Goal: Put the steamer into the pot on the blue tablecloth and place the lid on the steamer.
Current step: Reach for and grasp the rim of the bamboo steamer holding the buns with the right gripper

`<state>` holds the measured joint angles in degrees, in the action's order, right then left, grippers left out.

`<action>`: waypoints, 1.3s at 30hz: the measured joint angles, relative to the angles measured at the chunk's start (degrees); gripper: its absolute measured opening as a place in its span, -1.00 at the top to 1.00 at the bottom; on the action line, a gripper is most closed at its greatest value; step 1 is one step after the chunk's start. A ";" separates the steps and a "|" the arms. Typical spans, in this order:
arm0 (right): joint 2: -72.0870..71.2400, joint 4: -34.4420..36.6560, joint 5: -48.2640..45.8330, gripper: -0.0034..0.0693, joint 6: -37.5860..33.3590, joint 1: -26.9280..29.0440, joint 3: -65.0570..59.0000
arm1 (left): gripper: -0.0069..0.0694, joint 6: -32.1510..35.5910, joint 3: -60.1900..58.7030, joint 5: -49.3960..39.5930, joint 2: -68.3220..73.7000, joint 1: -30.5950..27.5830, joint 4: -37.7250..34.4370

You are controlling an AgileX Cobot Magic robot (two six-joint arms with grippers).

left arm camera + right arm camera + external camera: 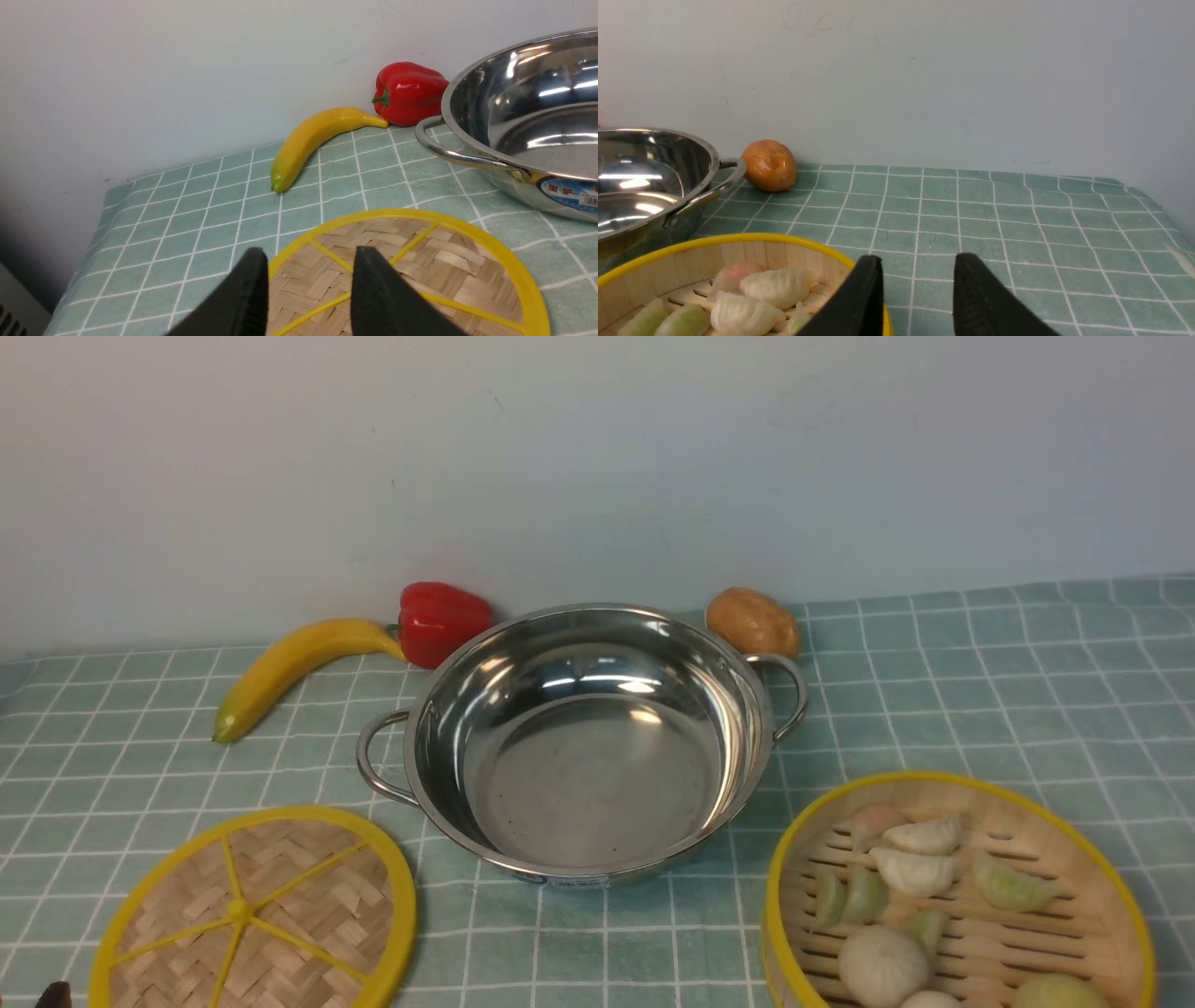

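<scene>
The shiny pot stands empty in the middle of the blue tablecloth. At the front left lies the flat woven lid. The steamer stands at the front right with several dumplings inside. In the left wrist view my left gripper hovers open over the near part of the lid, with nothing between its fingers. Over in the right wrist view, the right gripper is open beside the steamer, one finger above its rim. Neither gripper is clearly visible in the front view.
A banana and a red pepper lie behind the pot on the left, a potato behind it on the right, all near the pale wall. The cloth ends at the left and at the right.
</scene>
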<state>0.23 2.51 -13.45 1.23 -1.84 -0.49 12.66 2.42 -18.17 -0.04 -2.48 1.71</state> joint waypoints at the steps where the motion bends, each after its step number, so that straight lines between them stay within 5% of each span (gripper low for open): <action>1: 0.00 0.00 0.00 0.25 0.00 0.00 0.00 | 0.18 0.00 0.00 0.00 0.00 0.00 0.00; 8: 0.00 0.52 0.00 0.25 0.77 0.00 0.00 | 0.18 -0.29 0.00 0.05 0.00 0.00 -1.05; 12: 0.00 8.53 0.21 0.25 6.56 0.00 0.00 | 0.18 -3.02 0.00 0.24 0.00 0.00 -7.28; 17: 0.00 26.80 0.27 0.25 18.65 0.00 0.00 | 0.18 -10.94 0.00 0.29 0.00 0.00 -28.07; 21: 0.00 33.58 0.40 0.25 21.60 0.00 0.00 | 0.18 -12.66 0.00 0.35 0.00 0.00 -38.80; 30: 0.00 35.25 0.94 0.25 22.32 0.00 0.00 | 0.18 -12.66 0.00 1.29 0.00 0.00 -42.72; 36: 0.00 44.04 11.85 0.25 22.34 0.00 0.00 | 0.18 -13.10 0.00 4.76 0.00 0.00 -47.39; 39: -0.07 45.91 21.51 0.25 22.10 0.00 4.31 | 0.18 -13.15 0.86 9.83 0.00 0.00 -56.31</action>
<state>0.17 48.42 8.06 23.33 -1.84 3.82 -0.49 3.28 -8.34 -0.04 -2.48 -54.60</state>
